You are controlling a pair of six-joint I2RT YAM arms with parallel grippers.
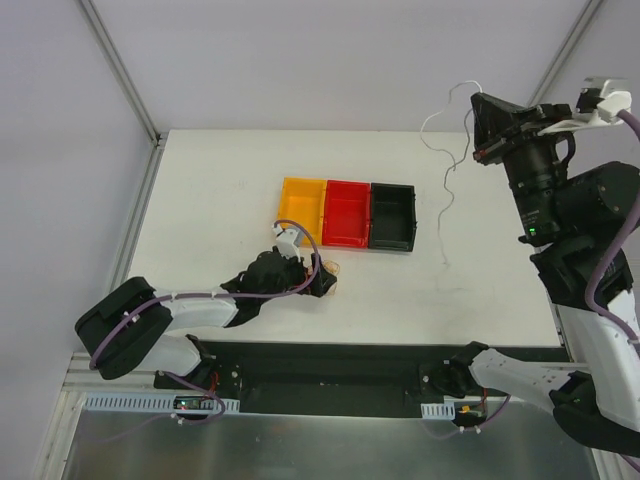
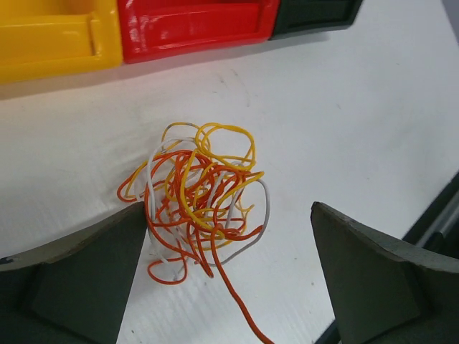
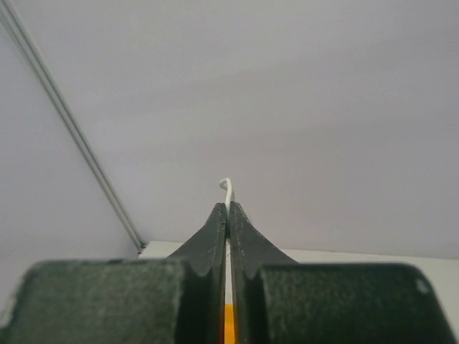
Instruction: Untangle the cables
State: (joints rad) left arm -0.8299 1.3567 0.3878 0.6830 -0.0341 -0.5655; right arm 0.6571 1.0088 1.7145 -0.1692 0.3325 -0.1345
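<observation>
Drawing strands out singly, by judgement: pinched one white cable [image 1: 447, 190] in the tightly closed right gripper [image 3: 228, 209], raised high above the table [image 1: 220, 200]. Spread the left gripper [image 2: 226, 215] wide and empty astride the red, orange-yellow and white clump [image 2: 197, 201], lying near the yellow bin [image 1: 302, 200] and red bin [image 1: 347, 212]. Needed next, probably: parking that strand, then nipping one loop alone. Met no obstacle but the knotting.

White table [image 1: 220, 200], nothing fancy. A yellow bin [image 1: 302, 203], a red bin [image 1: 346, 212] and a black bin [image 1: 392, 216] sit in a touching row. A tangled clump of orange, yellow and white cables [image 2: 193, 201] lies near the yellow and red ones.
</observation>
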